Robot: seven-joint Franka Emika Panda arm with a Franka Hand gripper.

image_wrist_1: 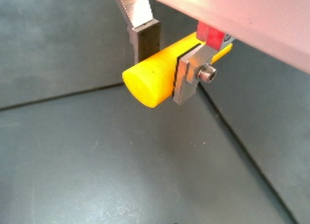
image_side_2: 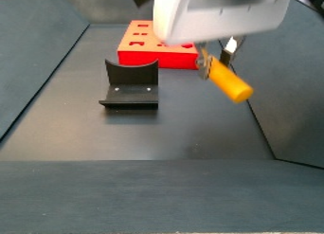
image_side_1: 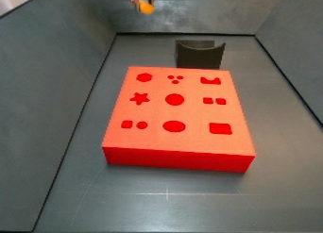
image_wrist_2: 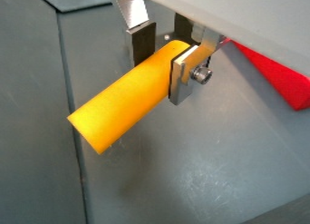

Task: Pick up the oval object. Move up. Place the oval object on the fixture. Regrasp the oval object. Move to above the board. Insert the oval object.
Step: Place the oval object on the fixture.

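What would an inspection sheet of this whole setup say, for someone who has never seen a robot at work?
Surface: dark grey floor, bare apart from the items below.
Peg: orange-yellow, clamped between the silver fingers, sticking out sideways, off the floor in a side view.
Fixture: dark, standing on the floor beside the board, its notch empty.
Board: red, flat on the floor, holes all empty in a side view.
Clutter: nothing seen.
Gripper: raised, shut on the peg, away from the board and fixture.
Cables: nothing seen.
Surroundings: grey walls around the floor.
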